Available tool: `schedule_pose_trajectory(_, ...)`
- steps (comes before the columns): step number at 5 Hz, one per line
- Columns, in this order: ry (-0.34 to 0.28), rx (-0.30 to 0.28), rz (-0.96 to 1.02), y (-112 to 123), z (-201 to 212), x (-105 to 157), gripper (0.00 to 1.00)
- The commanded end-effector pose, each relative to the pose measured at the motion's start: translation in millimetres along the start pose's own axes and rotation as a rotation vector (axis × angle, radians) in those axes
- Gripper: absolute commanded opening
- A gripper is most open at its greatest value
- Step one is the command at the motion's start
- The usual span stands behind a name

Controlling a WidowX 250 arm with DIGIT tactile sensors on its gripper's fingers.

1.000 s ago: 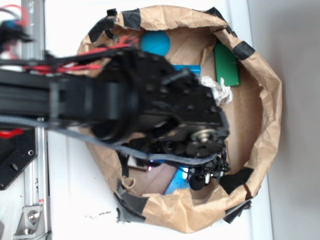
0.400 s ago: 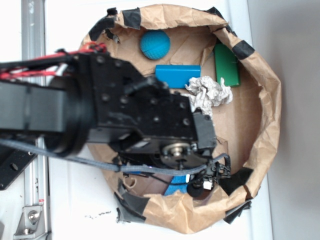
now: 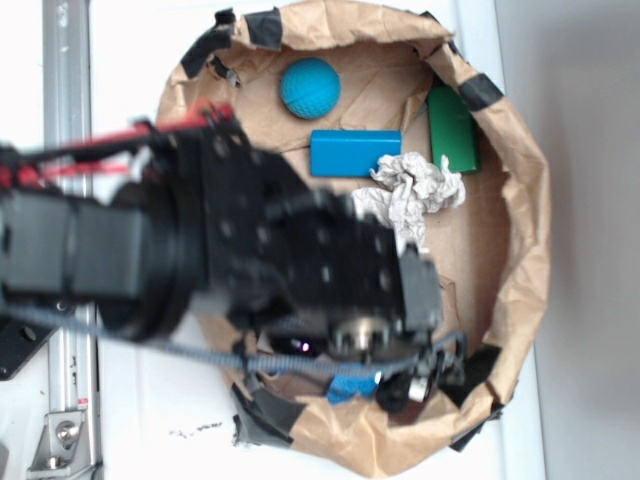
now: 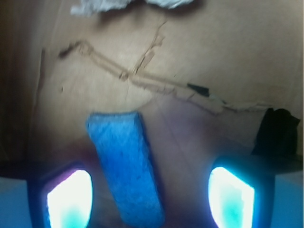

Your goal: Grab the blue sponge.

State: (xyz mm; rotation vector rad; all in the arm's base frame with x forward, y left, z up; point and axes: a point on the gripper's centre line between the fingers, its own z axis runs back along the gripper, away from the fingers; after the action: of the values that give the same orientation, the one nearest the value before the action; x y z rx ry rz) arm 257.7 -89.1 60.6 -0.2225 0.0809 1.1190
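Hovering with the claw [image 4: 149, 202] spread wide, both glowing fingertips [image 4: 69, 199] apart over brown paper [image 4: 199, 61]. Lying between them, nearer the left one and touching neither, the blue sponge [image 4: 126, 166]. Showing in the exterior view only as a sliver under the arm [image 3: 230, 250].

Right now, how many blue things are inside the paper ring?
3: the teal-blue ball near the top, the blue block just below it, the blue sponge between the open gripper fingers. The arm may hide more.
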Motion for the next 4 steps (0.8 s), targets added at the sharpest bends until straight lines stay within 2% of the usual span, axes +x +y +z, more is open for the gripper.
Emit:
schedule_pose_trajectory(1, -0.023, -0.015, -0.235, -43.7, -19.5, -20.2, 1.00)
schedule_pose_trajectory(2, -0.002, -0.054, -0.314, -38.8, -25.6, -12.8, 1.00)
schedule_pose_trajectory(3, -0.016, -0.006, -0.254, -22.2, -20.7, 16.0, 0.00)
schedule_pose_trajectory(4, -0.086, -0.012, -0.269, -5.8, 15.7, 44.8, 0.00)
